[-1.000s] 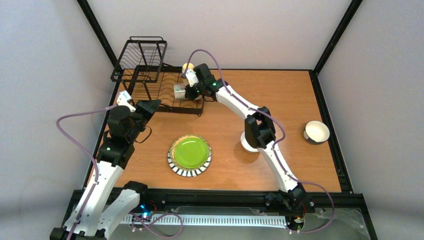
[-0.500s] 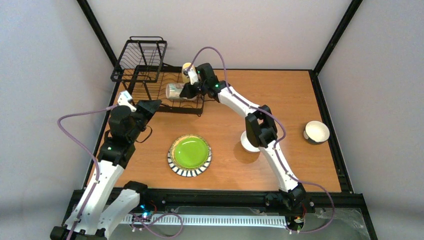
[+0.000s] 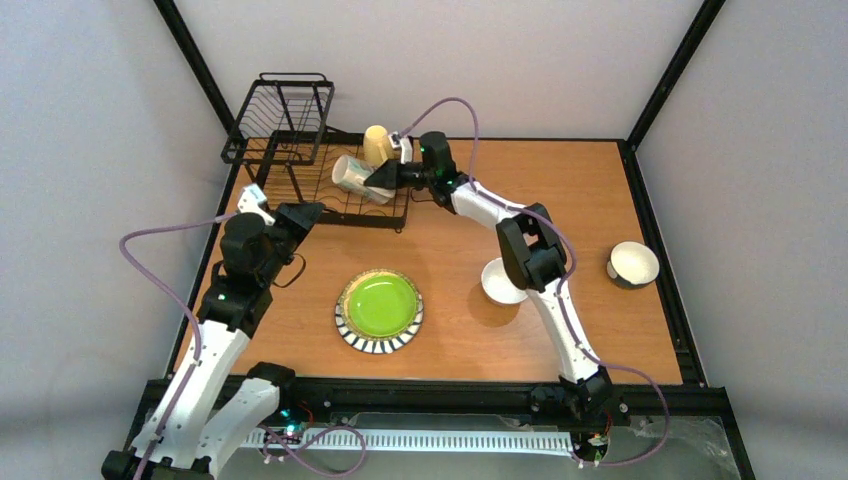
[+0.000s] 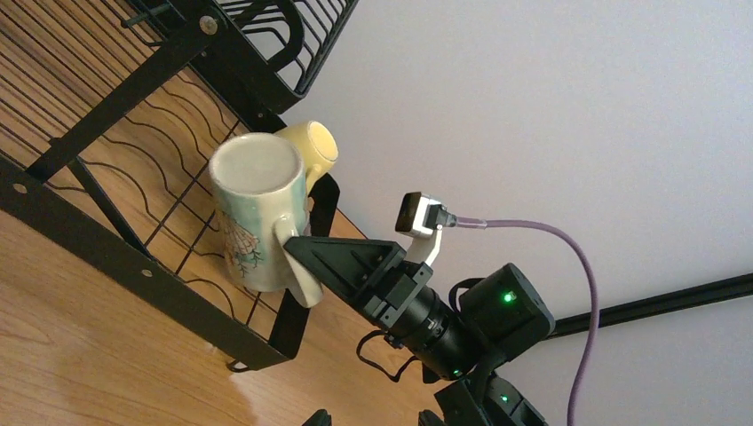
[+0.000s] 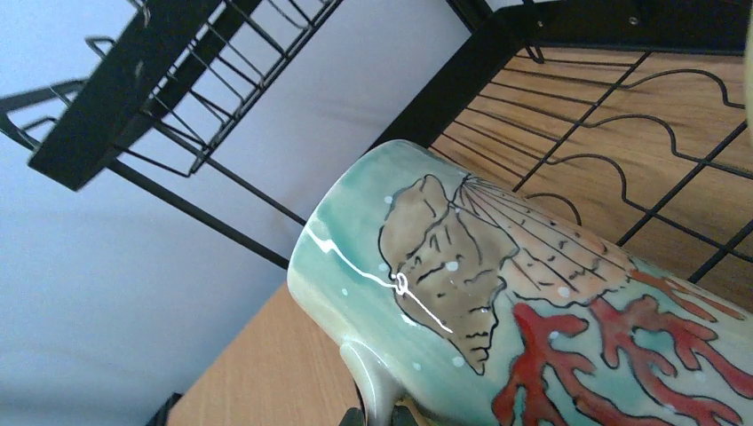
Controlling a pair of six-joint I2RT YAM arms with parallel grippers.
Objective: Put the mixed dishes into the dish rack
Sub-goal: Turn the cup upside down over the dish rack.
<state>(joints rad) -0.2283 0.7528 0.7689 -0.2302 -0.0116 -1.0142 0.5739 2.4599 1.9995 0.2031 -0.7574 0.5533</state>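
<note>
Dish rack (image 3: 300, 165) sits at eleven o'clock on the table (image 3: 600, 200). The lime-green plate (image 3: 379, 306) lies near centre, with a white bowl (image 3: 503, 283) and a second bowl (image 3: 632, 264) toward three o'clock. The seashell mug (image 3: 350, 175) lies tilted on the rack's slotted base, its handle pinched by the right gripper (image 3: 375, 178). At the rack's six o'clock the left gripper (image 3: 303, 212) hangs wide and empty.

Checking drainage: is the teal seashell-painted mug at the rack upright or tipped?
Tipped sideways: the teal seashell-painted mug lies horizontal over the black wire dish rack's base, right gripper gripping its handle.
</note>
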